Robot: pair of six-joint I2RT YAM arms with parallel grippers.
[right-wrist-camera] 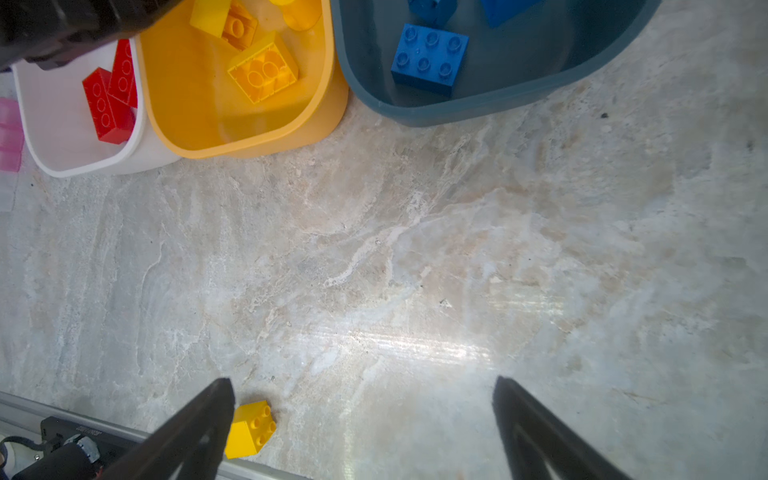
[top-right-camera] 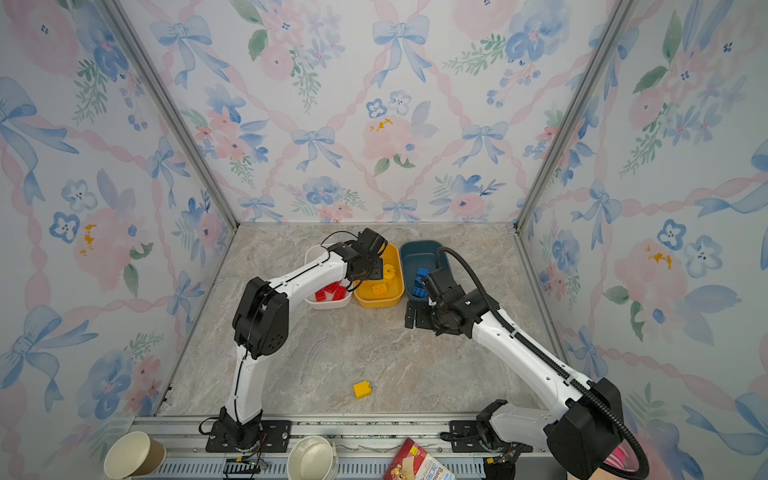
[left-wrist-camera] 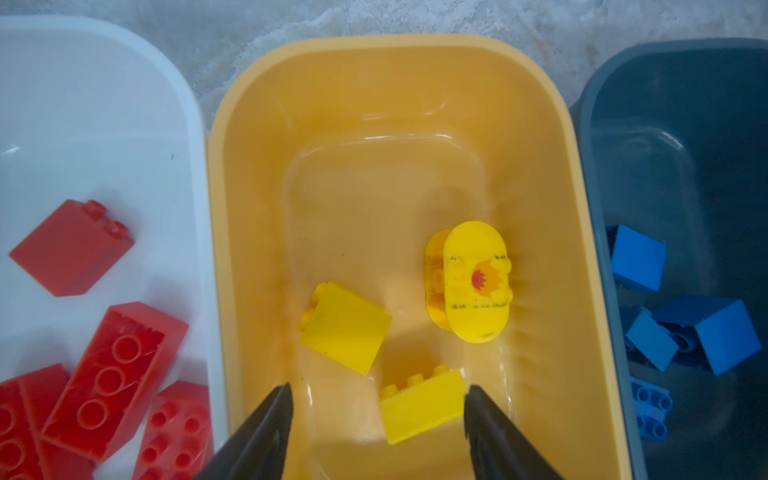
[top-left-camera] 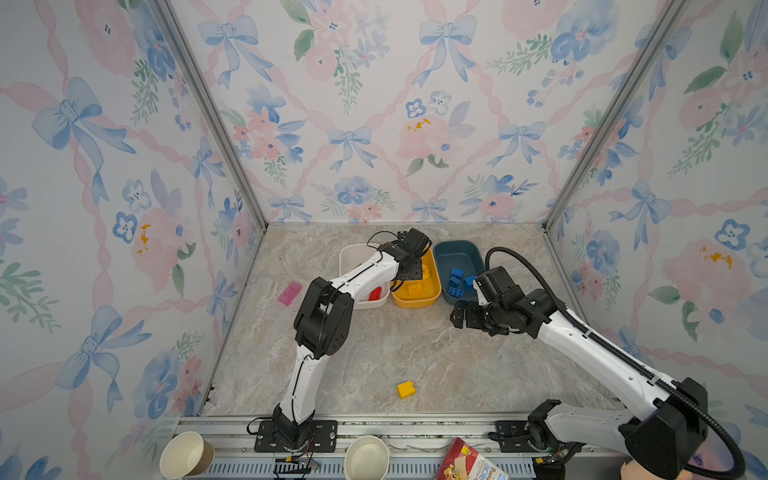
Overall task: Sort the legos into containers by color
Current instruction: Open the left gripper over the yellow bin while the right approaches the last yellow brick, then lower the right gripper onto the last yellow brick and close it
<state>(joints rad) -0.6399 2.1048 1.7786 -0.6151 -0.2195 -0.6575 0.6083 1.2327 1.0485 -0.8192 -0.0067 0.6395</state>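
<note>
**Now both pairs of jaws stand apart**

Left gripper (left-wrist-camera: 376, 392) hangs parted over the yellow tub (left-wrist-camera: 249, 208), with a yellow brick (left-wrist-camera: 422, 409) between its fingers, well clear of one of them. Three yellow pieces sit in that tub; the rounded one (left-wrist-camera: 476, 282) bears a red-orange flame print. White tub (left-wrist-camera: 104, 124) holds at least four red bricks (left-wrist-camera: 70, 249), blue tub (left-wrist-camera: 631, 145) about four blue ones (left-wrist-camera: 638, 257). Right gripper (right-wrist-camera: 362, 382) gapes wide above the table (right-wrist-camera: 415, 249), holding nothing; one loose brick (right-wrist-camera: 249, 428) lies near it. Snack box (top-left-camera: 469, 463) lettering is cut off, unreadable.

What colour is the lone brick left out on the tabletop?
Yellow. The small studded plastic brick shows clearest in the right wrist view.
</note>
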